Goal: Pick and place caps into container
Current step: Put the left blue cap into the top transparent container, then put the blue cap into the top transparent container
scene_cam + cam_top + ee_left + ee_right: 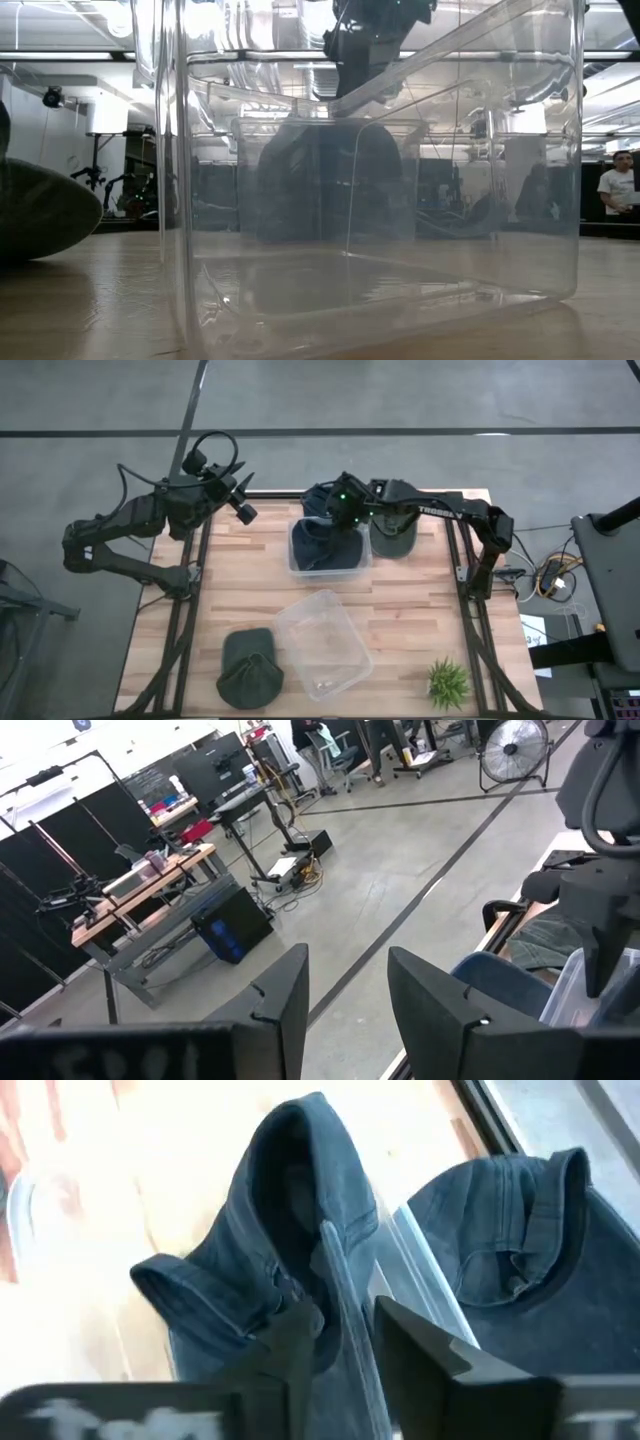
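A navy cap [325, 545] lies crumpled inside a clear container [296, 565] at the table's far middle; in the right wrist view this navy cap [270, 1230] fills the container's inside. My right gripper [346, 512] [345, 1335] hangs open over the container's far rim, its fingers on either side of the navy cap's brim. Another dark cap [520, 1240] lies just outside that rim. More caps lie on the table: a navy cap [317, 498] at the far edge, an olive cap [394, 532] right of the container, and an olive cap [250, 665] near left. My left gripper [243, 510] waits open, far left. My right gripper has one finger [295, 1335] inside the container, right at the navy cap's folded fabric [285, 1295], and the other finger across the cap's brim. Whether either finger touches the cap, I cannot tell.
A second clear container [320, 643] [380, 200] stands near the table's middle, nothing in it, and fills the low view. A small spiky green plant [447, 682] stands at the near right corner. A person [620, 185] stands far off in the room.
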`<state>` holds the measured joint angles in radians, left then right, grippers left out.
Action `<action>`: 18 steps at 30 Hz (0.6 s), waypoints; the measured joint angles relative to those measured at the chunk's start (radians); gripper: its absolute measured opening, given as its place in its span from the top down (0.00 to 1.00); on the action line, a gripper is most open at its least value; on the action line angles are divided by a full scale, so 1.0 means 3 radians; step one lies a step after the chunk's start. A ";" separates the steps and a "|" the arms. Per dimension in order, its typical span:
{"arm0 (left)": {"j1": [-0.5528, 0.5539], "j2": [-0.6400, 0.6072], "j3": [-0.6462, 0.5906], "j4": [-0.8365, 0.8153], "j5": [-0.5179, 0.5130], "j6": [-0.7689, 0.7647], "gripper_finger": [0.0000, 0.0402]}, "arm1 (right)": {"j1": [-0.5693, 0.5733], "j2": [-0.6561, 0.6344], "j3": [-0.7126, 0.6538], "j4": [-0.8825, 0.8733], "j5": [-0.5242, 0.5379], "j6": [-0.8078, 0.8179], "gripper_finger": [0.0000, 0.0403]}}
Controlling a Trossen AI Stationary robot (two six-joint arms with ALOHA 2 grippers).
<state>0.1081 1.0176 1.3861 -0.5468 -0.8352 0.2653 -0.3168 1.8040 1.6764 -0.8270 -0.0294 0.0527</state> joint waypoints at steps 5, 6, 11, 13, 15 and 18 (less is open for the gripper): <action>-0.0001 0.0000 0.0000 -0.0002 0.0000 -0.0001 0.67 | -0.0009 0.0005 0.0257 -0.0108 0.0022 -0.0092 0.58; -0.0001 0.0000 0.0000 -0.0003 0.0000 -0.0001 0.67 | -0.0029 0.0003 0.0324 -0.0112 0.0020 -0.0132 0.55; -0.0001 0.0004 0.0000 -0.0003 0.0016 -0.0125 0.67 | -0.0244 -0.0003 0.0740 -0.0231 0.0008 -0.0166 0.48; 0.0000 0.0014 0.0000 -0.0008 0.0038 -0.0265 0.67 | -0.0396 -0.0008 0.0869 -0.0326 0.0004 -0.0095 0.48; 0.0000 0.0023 0.0000 -0.0023 0.0115 -0.0426 0.67 | -0.0577 -0.0007 0.0953 -0.0431 -0.0052 -0.0017 0.48; 0.0000 0.0035 0.0000 -0.0031 0.0316 -0.0707 0.67 | -0.0904 -0.0007 0.0976 -0.0491 -0.0400 0.0187 0.48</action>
<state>0.1081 1.0282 1.3861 -0.5560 -0.7405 0.0532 -0.5881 1.8019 1.9691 -0.9743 -0.1495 0.1087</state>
